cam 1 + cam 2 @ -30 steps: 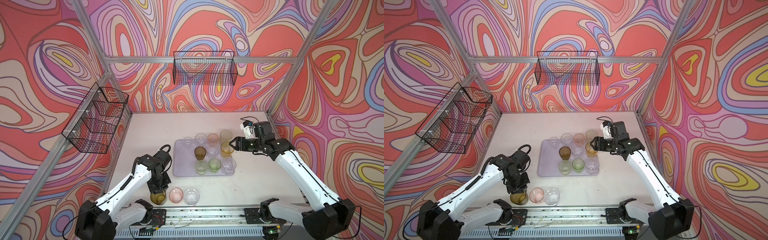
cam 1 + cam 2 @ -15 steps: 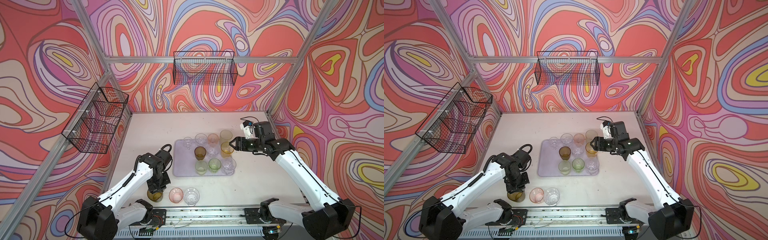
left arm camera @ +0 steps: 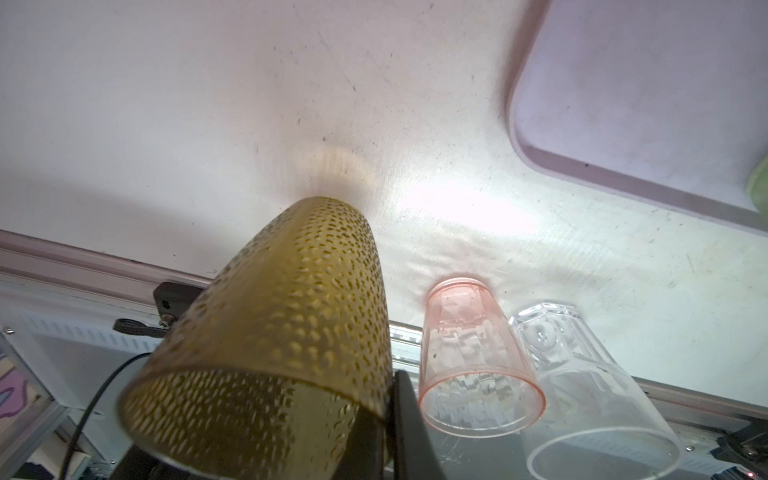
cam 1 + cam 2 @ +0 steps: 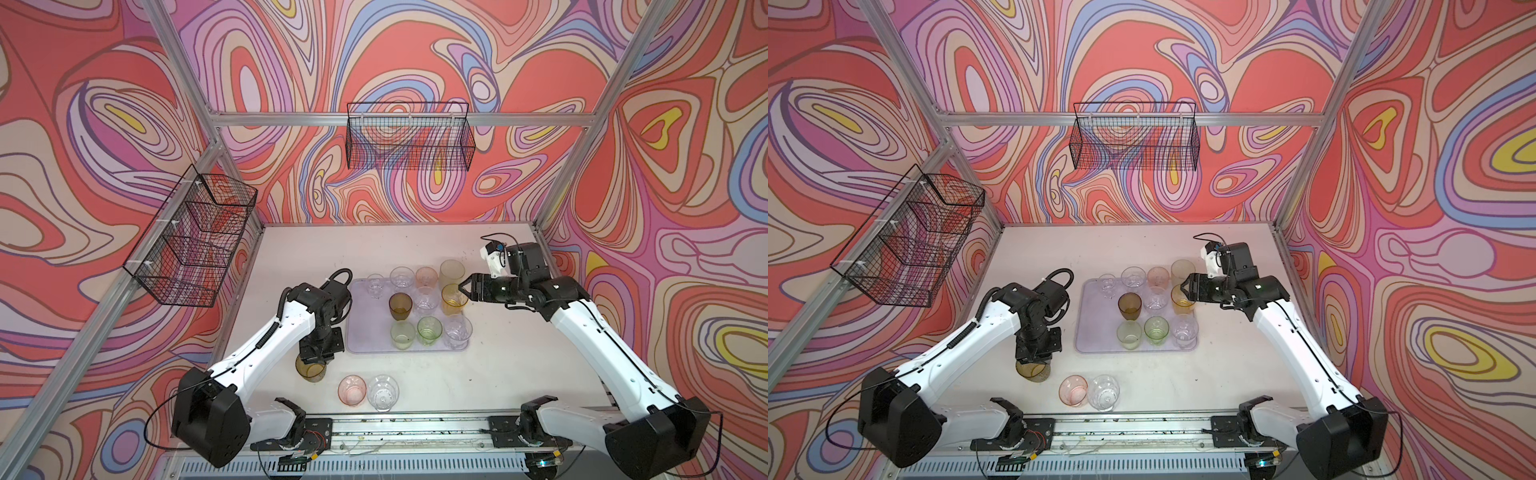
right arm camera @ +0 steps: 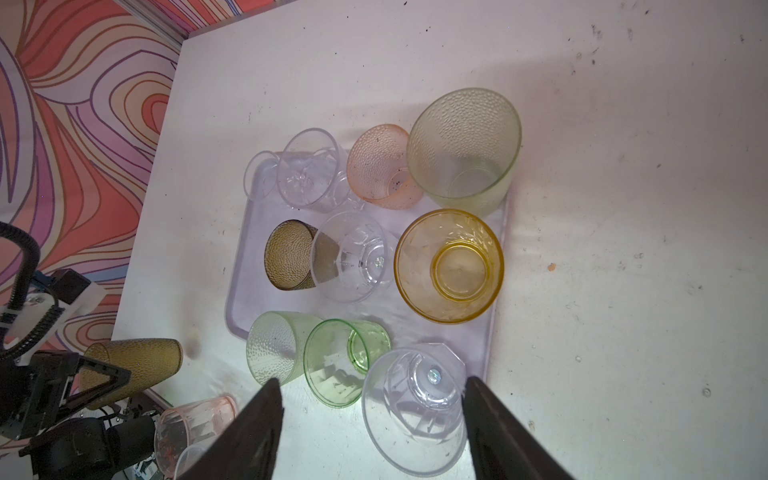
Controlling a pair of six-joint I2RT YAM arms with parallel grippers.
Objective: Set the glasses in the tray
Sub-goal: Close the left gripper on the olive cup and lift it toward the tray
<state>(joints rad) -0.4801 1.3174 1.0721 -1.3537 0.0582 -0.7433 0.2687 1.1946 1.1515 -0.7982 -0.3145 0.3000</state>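
Observation:
My left gripper point(image 4: 318, 354) is shut on the rim of an olive-brown dotted glass point(image 4: 310, 368), which it holds tilted just off the table, left of the tray's near corner. In the left wrist view the glass point(image 3: 286, 324) fills the middle, with one finger inside the rim and one outside. The lilac tray point(image 4: 365, 328) holds several glasses. A pink glass point(image 4: 352, 390) and a clear glass point(image 4: 382, 392) stand on the table in front of it. My right gripper point(image 4: 462, 286) hangs open and empty above the tray's right side, by the yellow glass point(image 4: 453, 298).
One black wire basket point(image 4: 409, 141) hangs on the back wall and another point(image 4: 195, 241) on the left wall. A metal rail point(image 4: 407, 428) carrying both arm bases runs along the table's front edge, close in front of the pink and clear glasses.
My left gripper has closed fully on the olive-brown glass and carried it a little up and back from the front edge. The right arm has not moved.

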